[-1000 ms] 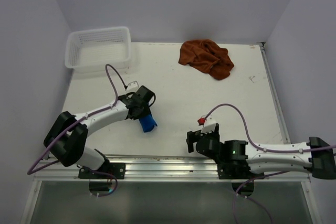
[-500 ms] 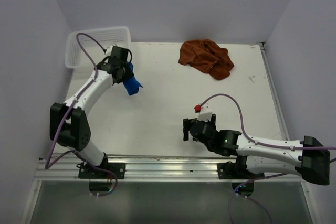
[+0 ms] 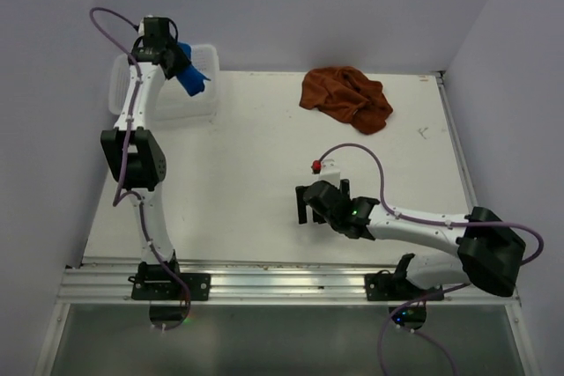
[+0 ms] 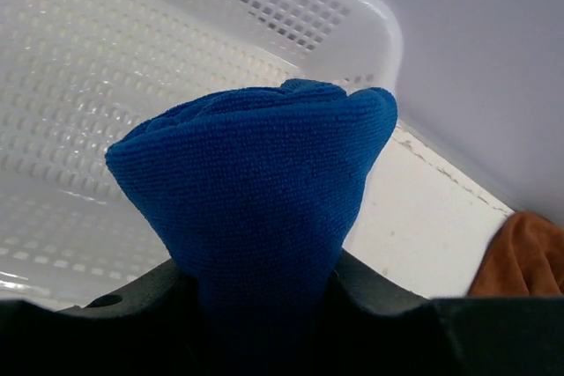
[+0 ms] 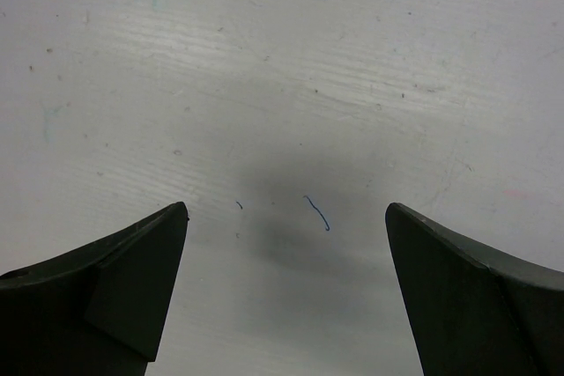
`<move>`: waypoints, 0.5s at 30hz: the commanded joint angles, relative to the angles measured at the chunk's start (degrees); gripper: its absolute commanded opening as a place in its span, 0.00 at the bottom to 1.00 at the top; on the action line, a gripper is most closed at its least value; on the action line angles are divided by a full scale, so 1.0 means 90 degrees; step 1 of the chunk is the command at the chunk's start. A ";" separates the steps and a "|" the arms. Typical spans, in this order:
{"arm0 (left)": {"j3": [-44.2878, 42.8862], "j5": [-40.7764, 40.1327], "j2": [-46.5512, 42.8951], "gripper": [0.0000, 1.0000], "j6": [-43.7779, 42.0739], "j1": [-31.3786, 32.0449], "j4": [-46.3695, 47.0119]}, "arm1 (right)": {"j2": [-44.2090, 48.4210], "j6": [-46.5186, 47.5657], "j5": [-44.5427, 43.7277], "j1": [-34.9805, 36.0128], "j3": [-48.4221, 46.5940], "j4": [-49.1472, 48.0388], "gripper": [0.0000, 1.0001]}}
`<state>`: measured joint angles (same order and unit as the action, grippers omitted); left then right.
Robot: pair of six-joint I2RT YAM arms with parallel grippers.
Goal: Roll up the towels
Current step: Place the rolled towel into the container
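Note:
My left gripper (image 3: 176, 66) is shut on the rolled blue towel (image 3: 191, 78), holding it in the air over the white mesh basket (image 3: 145, 103) at the back left. In the left wrist view the blue towel (image 4: 256, 191) fills the space between the jaws, with the basket (image 4: 97, 85) behind it. The rust-brown towel (image 3: 345, 99) lies crumpled on the table at the back centre-right; its edge (image 4: 527, 257) shows in the left wrist view. My right gripper (image 3: 306, 209) stands open low over bare table near the middle, nothing between its fingers (image 5: 141, 288).
White table (image 3: 264, 173) with walls on three sides. A metal rail (image 3: 282, 275) runs along the near edge. A purple cable loops above the right arm (image 3: 423, 231).
The left arm has swung from the table's near left up and back to the basket, carrying the blue towel. The right gripper has crept left and back, still open.

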<state>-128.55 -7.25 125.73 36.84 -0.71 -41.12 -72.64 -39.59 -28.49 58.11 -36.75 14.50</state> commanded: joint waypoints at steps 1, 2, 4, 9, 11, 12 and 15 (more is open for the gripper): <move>-0.0325 0.0424 0.0442 0.31 0.0066 -0.0448 0.0241 | -0.0443 0.0502 0.0245 -0.0050 -0.0574 -0.0312 0.99; -0.0355 0.0434 0.0521 0.29 0.0144 -0.0487 0.0349 | -0.0580 0.0570 0.0275 -0.0050 -0.0739 -0.0322 0.99; -0.0501 0.0453 0.0774 0.29 0.0213 -0.0556 0.0554 | -0.0902 0.0649 0.0304 -0.0069 -0.0867 -0.0332 0.99; -0.0386 0.0590 0.1273 0.30 0.0477 -0.0575 0.0867 | -0.1303 0.0591 0.0596 -0.0177 -0.1053 -0.0517 0.99; -0.0248 0.0658 0.1352 0.30 0.0555 -0.0556 0.1121 | -0.1440 0.0571 0.0675 -0.0216 -0.1043 -0.0566 0.99; -0.0190 0.0668 0.1449 0.30 0.0545 -0.0546 0.1219 | -0.1479 0.0552 0.0695 -0.0216 -0.1034 -0.0605 0.99; -0.0345 0.0649 0.1693 0.30 0.0438 -0.0468 0.1366 | -0.1606 0.0532 0.0831 -0.0275 -0.0995 -0.0684 0.99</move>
<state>-130.32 -2.90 139.85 40.05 -5.67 -34.52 -86.35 -35.11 -22.83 56.18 -44.21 10.94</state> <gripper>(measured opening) 0.433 0.989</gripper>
